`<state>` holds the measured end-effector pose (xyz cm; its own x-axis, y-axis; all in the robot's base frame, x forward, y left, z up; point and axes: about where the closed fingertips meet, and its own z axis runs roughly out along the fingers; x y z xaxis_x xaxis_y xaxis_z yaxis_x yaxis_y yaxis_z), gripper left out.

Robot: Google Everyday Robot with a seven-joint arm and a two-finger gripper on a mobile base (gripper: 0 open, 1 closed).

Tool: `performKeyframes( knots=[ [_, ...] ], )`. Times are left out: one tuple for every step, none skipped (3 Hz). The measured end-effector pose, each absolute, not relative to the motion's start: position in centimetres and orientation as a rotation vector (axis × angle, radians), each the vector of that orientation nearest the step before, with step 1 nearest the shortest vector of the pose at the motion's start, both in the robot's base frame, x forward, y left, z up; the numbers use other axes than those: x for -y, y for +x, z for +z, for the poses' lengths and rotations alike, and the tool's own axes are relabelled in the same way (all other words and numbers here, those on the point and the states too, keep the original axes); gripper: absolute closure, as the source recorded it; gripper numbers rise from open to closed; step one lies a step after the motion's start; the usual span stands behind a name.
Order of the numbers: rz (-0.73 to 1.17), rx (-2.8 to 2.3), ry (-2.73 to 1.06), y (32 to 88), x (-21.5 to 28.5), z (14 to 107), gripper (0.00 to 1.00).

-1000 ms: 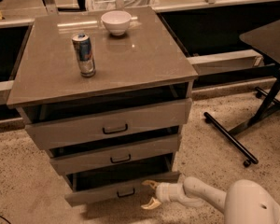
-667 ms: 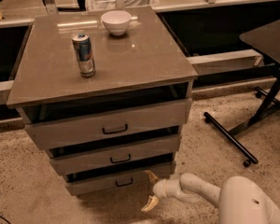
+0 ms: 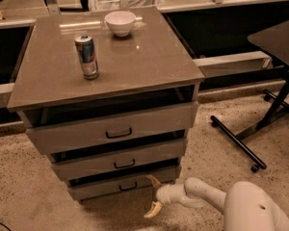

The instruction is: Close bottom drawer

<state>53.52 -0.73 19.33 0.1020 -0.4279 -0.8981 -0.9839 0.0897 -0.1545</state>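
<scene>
- At the foot of the cabinet point(image 3: 135, 76): bottom drawer point(image 3: 98, 190), a flat grey panel with a slim black bar handle and a dark gap above.
- Just right of that panel: gripper point(image 3: 151, 197), pale curved fingers spread wide, gripping nothing.
- On the glossy cabinet top: round white bowl point(image 3: 120, 22); blue-silver can point(image 3: 87, 57), lettering unreadable.
- Beneath the cabinet: speckled stone floor point(image 3: 19, 186).

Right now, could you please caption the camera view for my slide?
Robot's open pincer at the right end of the bottom drawer; can and bowl sit on the cabinet.

Speckled floor point(image 3: 19, 191), black desk point(image 3: 279, 40) at right.
</scene>
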Motion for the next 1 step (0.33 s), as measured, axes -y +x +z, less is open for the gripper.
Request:
performKeyframes(
  knots=[
    [0.825, -1.408, -1.501, 51.80, 0.43, 19.95, 0.00]
  ],
)
